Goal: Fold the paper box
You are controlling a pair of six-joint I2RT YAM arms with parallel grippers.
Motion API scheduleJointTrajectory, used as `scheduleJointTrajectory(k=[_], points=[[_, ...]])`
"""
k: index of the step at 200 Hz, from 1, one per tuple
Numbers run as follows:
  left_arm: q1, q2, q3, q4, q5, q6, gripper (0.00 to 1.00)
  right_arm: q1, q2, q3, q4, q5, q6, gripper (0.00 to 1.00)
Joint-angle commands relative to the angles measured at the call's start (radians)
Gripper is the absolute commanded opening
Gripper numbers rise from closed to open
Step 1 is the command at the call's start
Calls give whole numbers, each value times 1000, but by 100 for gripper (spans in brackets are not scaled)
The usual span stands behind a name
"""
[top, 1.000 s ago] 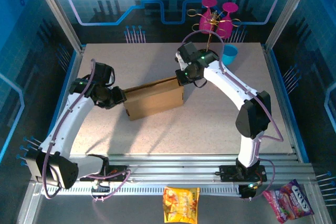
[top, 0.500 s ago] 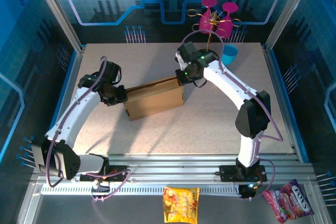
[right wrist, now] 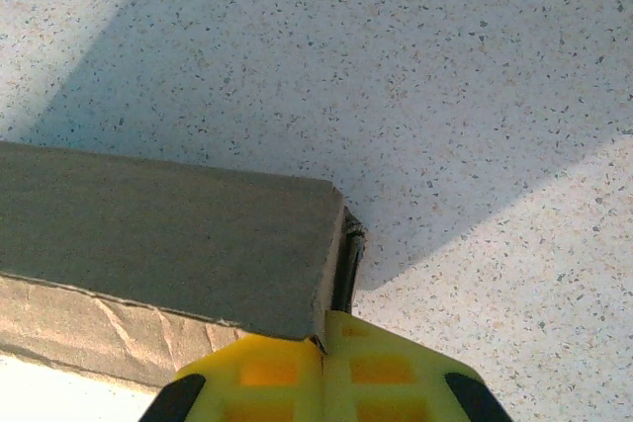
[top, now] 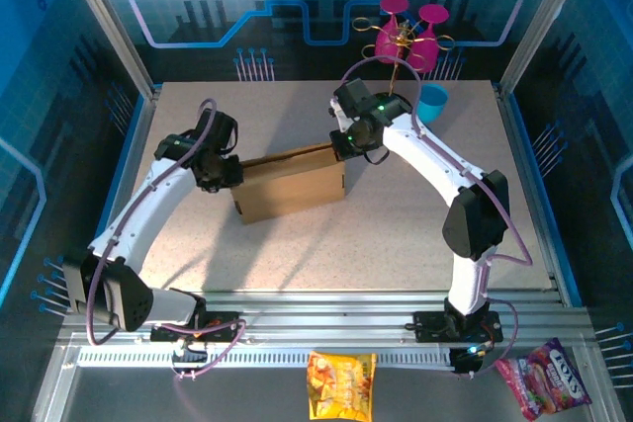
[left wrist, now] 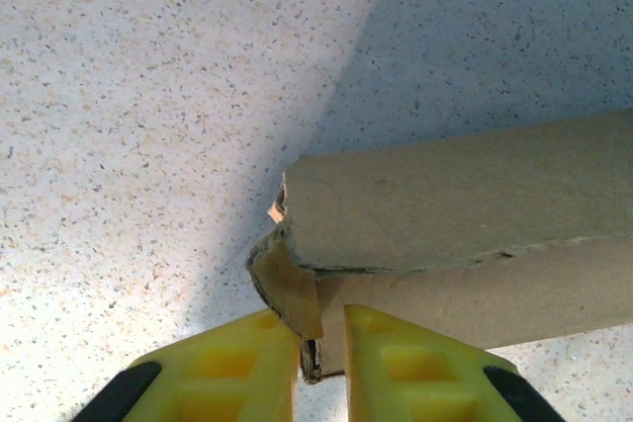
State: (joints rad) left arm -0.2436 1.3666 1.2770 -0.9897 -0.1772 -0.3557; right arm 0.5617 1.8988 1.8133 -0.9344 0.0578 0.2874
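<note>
Near the middle of the worktop (top: 396,244) stands the paper box (top: 292,187), its left-end flap between the still parted yellow fingers of the left pincer (left wrist: 322,358), while the right pincer (right wrist: 324,348) is clenched on its right-end edge.

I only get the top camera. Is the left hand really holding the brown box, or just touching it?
Observer: Not holding it yet. In the left wrist view, the left hand has its yellow fingers still parted around a thin flap at a corner of the paper box.
Operator: Is that corner okay?
Observer: It looks a bit crumpled and torn right at the fingertips.
Operator: What about the right hand?
Observer: In the right wrist view, the right hand is shut tight, and a thin edge at the box's other corner runs down between its fingers.
</note>
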Motion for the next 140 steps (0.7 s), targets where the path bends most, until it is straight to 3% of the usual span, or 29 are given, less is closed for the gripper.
scheduleJointTrajectory(k=[1,26,68,140], points=[[-8,19,36,-21,-44,35,18,2,28,16,-61,-27,1,0],[-9,28,35,-19,-59,44,15,2,29,18,-62,-29,0,0],[-16,34,39,-16,-71,55,0,1,33,23,-64,-29,-1,0],[-28,17,22,-27,-90,59,0,2,34,29,-66,-26,3,0]])
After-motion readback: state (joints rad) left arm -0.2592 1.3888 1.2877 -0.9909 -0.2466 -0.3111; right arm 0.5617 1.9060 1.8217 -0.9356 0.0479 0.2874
